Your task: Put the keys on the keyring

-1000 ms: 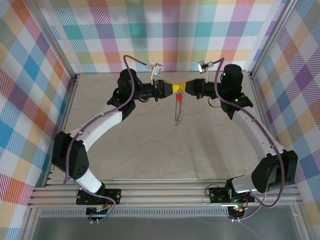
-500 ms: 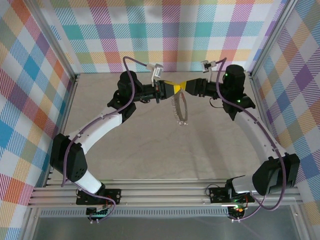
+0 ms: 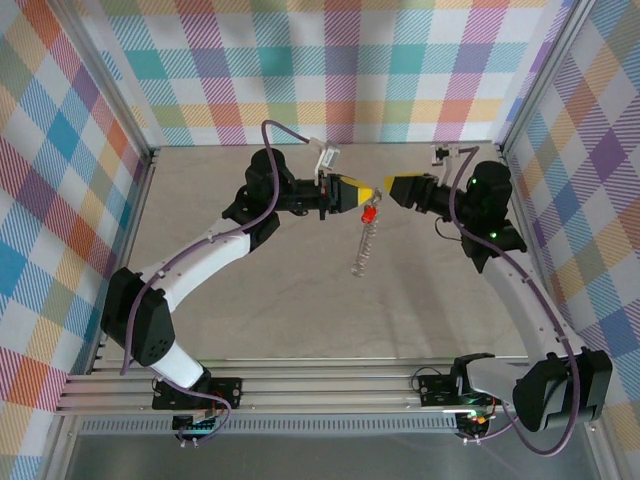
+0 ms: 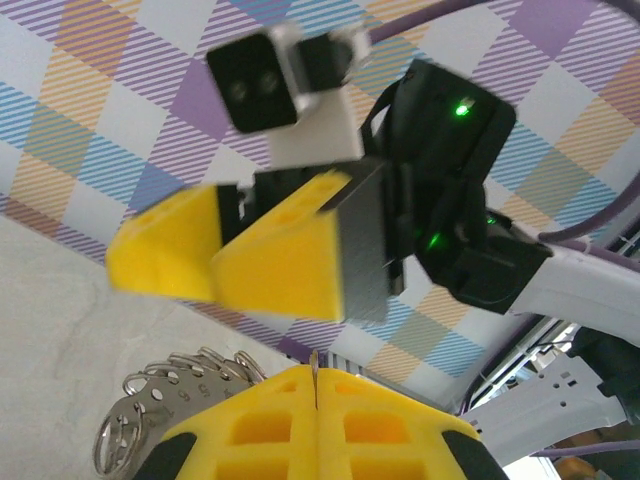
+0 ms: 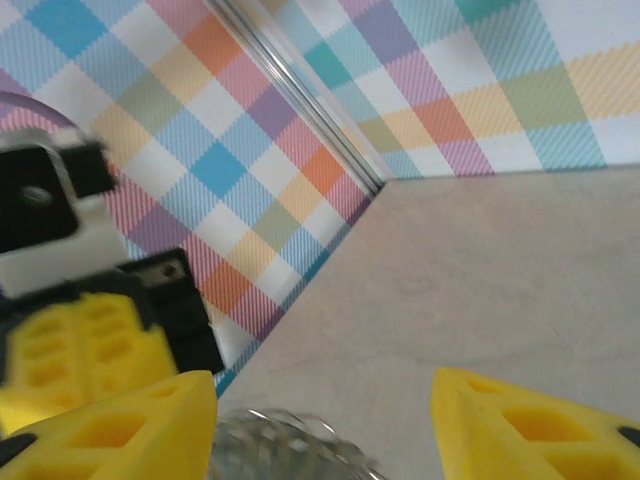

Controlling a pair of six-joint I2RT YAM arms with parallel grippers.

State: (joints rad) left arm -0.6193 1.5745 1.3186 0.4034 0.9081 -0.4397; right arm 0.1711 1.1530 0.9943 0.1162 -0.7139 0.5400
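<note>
Above the table (image 3: 250,300), the two arms are no longer meeting. A second ago both grippers were pressed tip to tip over the top of the ring; now the right gripper (image 3: 392,185) is sitting clear of the left one, to its right. In its wrist view its fingers are spread wide with nothing between them. The left gripper (image 3: 362,192) is staying clamped: in its own view its fingers are pressing flat together with a thin sliver of metal pinched in the seam. So it alone is carrying the ring (image 3: 363,245), which is hanging edge-on from those fingertips, well above the table. Half a second ago the ring was showing as an open hoop. The key (image 3: 368,214), a red speck, is dangling just under the left fingertips at the top of the ring. With the right gripper letting go and the key not dropping, the key is probably riding on the ring and the task is nearing its end. Whether it is fully threaded is too small to tell.
</note>
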